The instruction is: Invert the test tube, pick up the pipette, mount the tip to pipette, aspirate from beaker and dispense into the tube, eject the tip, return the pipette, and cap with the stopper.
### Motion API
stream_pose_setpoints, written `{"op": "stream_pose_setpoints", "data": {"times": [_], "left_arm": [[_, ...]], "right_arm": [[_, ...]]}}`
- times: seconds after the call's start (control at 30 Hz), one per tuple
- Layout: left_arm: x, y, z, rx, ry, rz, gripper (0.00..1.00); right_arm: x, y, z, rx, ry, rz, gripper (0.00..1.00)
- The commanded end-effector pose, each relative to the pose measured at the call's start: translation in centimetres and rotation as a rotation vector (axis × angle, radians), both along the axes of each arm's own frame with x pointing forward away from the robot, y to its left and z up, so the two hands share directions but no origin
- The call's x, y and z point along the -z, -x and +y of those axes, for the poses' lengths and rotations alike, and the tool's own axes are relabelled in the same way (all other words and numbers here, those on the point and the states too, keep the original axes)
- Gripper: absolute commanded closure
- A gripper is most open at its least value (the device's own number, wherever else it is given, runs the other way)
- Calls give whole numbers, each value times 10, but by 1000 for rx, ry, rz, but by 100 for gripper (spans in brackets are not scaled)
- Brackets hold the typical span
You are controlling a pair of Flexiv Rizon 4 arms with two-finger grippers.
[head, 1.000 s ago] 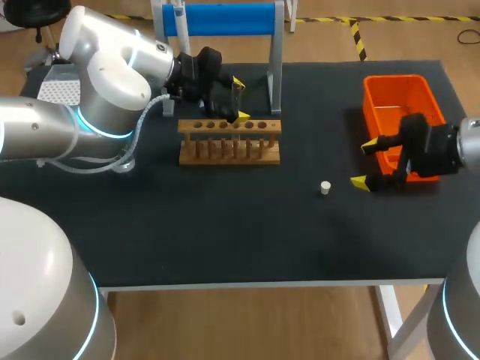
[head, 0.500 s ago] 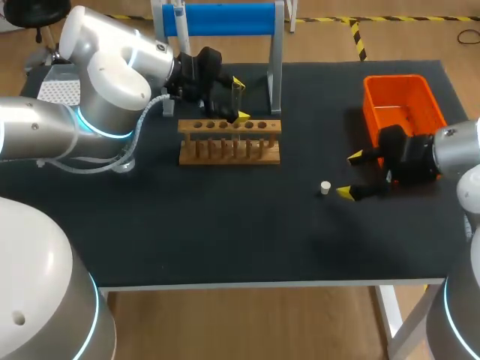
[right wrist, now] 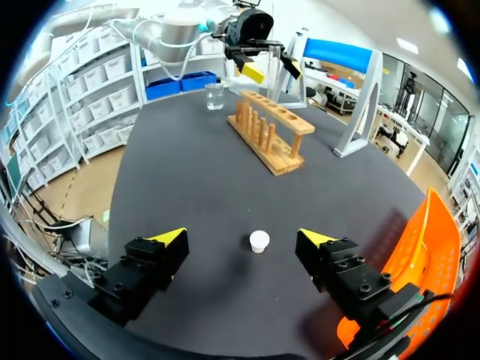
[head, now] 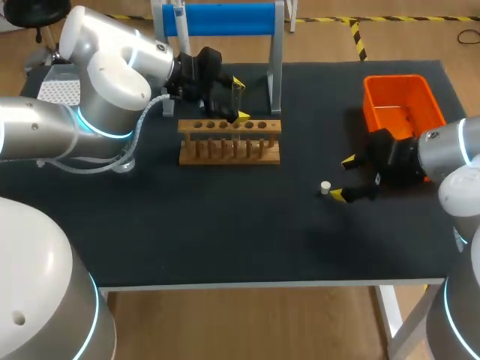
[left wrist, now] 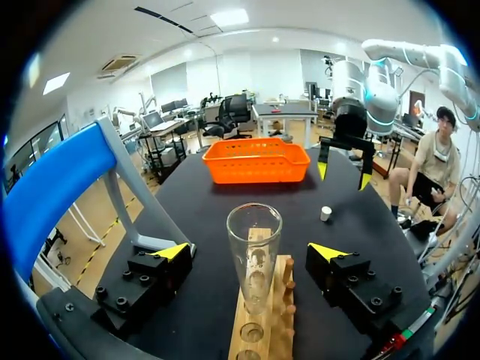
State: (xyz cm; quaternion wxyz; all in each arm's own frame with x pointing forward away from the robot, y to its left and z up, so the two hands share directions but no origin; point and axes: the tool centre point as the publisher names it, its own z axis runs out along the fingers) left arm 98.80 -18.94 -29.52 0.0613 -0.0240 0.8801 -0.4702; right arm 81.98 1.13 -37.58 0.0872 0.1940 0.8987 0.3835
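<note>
While the right gripper (head: 343, 178) gapes empty, a stubby white stopper (right wrist: 259, 241) lies just ahead

An orange basket (head: 395, 78) stands well apart from a wooden rack (head: 229, 142).

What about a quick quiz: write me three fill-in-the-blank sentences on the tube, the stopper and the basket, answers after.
The test tube stands in the wooden rack with its mouth facing ___. The right gripper is ___, and the white stopper lies on the table just ahead of it. The basket is coloured ___.
Missing words: up, open, orange.
</note>
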Motion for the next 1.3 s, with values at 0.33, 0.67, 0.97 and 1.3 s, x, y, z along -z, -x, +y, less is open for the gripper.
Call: {"op": "stream_pose_setpoints", "data": {"times": [0.33,0.67,0.97,1.3], "left_arm": [[0,-1,0,2,-2,2,0],[0,-1,0,2,-2,2,0],[0,-1,0,2,-2,2,0],[0,-1,0,2,-2,2,0]], "right_arm": [[12,-3,4,40,42,22,24],[19,0,6,49,54,41,33],[28,0,7,55,63,58,49],[35,-4,8,61,71,71,40]]}}
